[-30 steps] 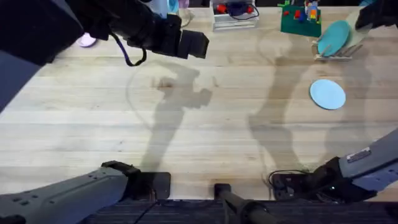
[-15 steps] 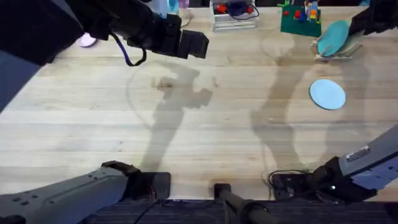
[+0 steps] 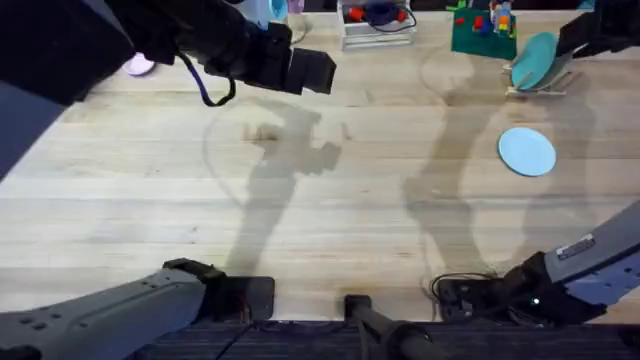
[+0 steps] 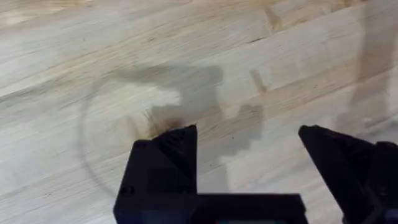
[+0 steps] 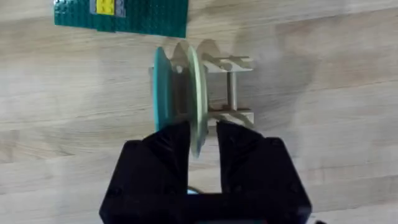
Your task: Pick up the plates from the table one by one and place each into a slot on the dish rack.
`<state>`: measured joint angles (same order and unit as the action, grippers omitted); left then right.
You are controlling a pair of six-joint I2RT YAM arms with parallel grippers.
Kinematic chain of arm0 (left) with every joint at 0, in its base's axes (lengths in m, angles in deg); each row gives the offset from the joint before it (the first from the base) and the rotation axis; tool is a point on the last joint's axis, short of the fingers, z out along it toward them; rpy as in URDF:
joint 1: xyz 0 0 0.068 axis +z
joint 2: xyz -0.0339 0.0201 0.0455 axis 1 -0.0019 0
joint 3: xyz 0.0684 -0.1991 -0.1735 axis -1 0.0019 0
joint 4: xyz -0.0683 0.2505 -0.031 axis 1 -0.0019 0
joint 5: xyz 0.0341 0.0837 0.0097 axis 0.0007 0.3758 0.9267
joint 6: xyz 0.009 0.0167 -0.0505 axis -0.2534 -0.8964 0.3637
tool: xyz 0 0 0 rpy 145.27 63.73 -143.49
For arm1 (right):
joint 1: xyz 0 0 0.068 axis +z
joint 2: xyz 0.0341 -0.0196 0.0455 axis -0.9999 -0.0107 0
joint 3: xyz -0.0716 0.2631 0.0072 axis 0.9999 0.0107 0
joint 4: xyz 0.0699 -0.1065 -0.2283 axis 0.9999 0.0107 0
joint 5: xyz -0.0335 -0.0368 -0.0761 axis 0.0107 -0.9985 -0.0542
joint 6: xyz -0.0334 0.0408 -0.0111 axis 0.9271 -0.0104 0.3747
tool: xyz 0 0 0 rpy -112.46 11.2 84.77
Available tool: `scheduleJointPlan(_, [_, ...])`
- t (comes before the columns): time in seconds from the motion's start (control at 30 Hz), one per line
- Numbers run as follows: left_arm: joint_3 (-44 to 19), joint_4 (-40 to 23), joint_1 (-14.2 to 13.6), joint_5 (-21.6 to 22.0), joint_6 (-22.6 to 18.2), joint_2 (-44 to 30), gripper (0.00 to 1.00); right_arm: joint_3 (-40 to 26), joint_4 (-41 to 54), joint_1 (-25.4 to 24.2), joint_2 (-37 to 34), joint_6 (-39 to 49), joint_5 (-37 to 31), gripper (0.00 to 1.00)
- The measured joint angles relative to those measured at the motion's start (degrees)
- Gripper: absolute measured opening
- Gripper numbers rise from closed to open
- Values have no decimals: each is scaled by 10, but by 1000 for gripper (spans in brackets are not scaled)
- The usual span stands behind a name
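Right gripper (image 5: 203, 138) releases the pale yellow plate (image 5: 198, 93) upright in the dish rack (image 5: 227, 87) beside a teal plate (image 5: 162, 87); left gripper (image 4: 249, 155) gapes.

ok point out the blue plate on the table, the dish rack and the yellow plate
blue plate (image 3: 527, 151), overhead view, middle of its flat face
dish rack (image 5: 231, 89), right wrist view, an upright dowel beside the plates
yellow plate (image 5: 196, 93), right wrist view, its edge, standing in the rack
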<state>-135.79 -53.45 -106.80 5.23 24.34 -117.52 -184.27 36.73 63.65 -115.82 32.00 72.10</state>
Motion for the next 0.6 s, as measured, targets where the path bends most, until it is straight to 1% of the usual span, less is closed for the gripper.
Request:
scheduleJointPlan(0.27, [0, 0, 0, 0, 0, 0, 995, 0, 22, 0, 15, -1, -2, 298])
scheduleJointPlan(0.5, [0, 0, 0, 0, 0, 0, 995, -10, 55, 0, 75, -3, -2, 319])
scheduleJointPlan(0.6, [0, 0, 0, 0, 0, 0, 994, -13, 72, 0, 108, -9, -2, 344])
